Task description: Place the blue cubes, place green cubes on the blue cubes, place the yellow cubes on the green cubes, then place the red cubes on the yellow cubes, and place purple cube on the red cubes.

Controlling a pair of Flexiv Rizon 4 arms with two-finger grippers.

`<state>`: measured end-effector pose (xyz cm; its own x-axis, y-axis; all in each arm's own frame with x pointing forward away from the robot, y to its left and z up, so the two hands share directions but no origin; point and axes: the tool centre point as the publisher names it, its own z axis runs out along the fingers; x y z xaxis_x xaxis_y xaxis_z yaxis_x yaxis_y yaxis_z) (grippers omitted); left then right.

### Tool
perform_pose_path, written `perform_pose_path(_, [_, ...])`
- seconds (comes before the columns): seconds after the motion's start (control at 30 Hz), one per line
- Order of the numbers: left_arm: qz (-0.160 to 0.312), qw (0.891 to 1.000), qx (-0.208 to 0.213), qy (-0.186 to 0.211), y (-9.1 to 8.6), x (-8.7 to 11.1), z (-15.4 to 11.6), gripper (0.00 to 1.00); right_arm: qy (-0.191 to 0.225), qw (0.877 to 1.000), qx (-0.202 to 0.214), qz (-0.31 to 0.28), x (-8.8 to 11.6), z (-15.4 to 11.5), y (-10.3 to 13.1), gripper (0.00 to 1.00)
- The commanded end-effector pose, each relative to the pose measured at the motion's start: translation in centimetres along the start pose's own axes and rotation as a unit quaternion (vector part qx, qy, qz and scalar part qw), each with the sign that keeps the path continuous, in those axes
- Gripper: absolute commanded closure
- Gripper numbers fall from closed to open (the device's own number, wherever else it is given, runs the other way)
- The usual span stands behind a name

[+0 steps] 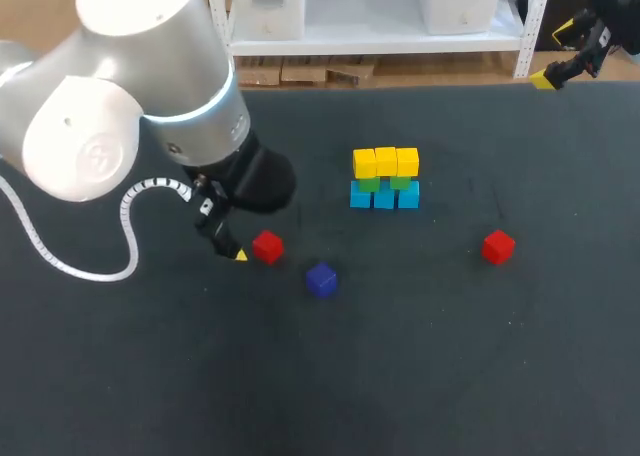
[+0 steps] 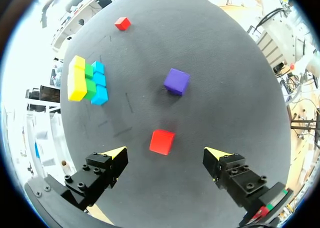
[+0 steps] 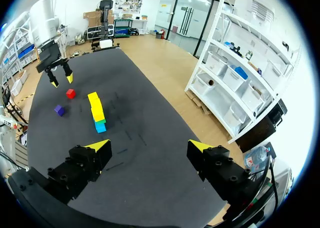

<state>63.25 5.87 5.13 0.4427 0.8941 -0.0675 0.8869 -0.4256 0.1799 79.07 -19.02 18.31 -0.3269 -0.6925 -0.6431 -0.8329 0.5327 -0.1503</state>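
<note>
Standing mid-table, the stack point(image 1: 385, 179) has blue cubes under green under yellow. A red cube point(image 2: 162, 141) lies just ahead of the left gripper point(image 2: 166, 157), fingers spread, with the purple cube point(image 2: 176, 81) near. A second red cube point(image 1: 498, 246) lies well apart. The right gripper point(image 3: 150, 145), also spread, hangs over the table's point(image 1: 420, 376) corner.

L gripper point(image 2: 165, 154) fingers wide apart, red cube point(image 2: 162, 141) just ahead of gap, purple cube point(image 2: 177, 81) farther out

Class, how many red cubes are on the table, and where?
2. One red cube lies ahead of the left claw, near the purple cube; the other red cube lies alone, right of the stack. None appears hidden.
</note>
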Motion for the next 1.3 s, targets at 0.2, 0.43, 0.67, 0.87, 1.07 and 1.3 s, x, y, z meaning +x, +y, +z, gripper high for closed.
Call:
perform_pose_path(0.2, [0.009, 0.996, 0.085, 0.027, 1.4, -1.4, -0.7, 0.00, -0.002, 1.000, -0.002, -0.001, 0.1, 0.0, -0.1, 0.00])
perform_pose_path(0.43, [0.009, 0.991, 0.122, 0.056, 2.1, -1.7, 0.1, 0.00, -0.002, 1.000, -0.002, -0.001, 0.1, 0.0, -0.1, 0.00])
perform_pose_path(0.67, [0.024, 0.989, 0.131, 0.064, 1.8, -0.9, 1.8, 0.00, -0.002, 1.000, -0.002, -0.001, 0.1, 0.0, -0.1, 0.00])
perform_pose_path(0.87, [0.043, 0.988, 0.135, 0.066, 1.3, -0.5, 2.6, 0.00, -0.002, 1.000, -0.002, -0.001, 0.1, 0.0, -0.1, 0.00])
perform_pose_path(1.07, [0.046, 0.988, 0.135, 0.061, 0.9, 0.3, 3.4, 0.00, -0.002, 1.000, -0.002, -0.001, 0.1, 0.0, -0.1, 0.00])
perform_pose_path(1.3, [0.050, 0.988, 0.137, 0.048, 0.9, 0.6, 4.5, 0.00, -0.002, 1.000, -0.002, -0.001, 0.1, 0.0, -0.1, 0.00])
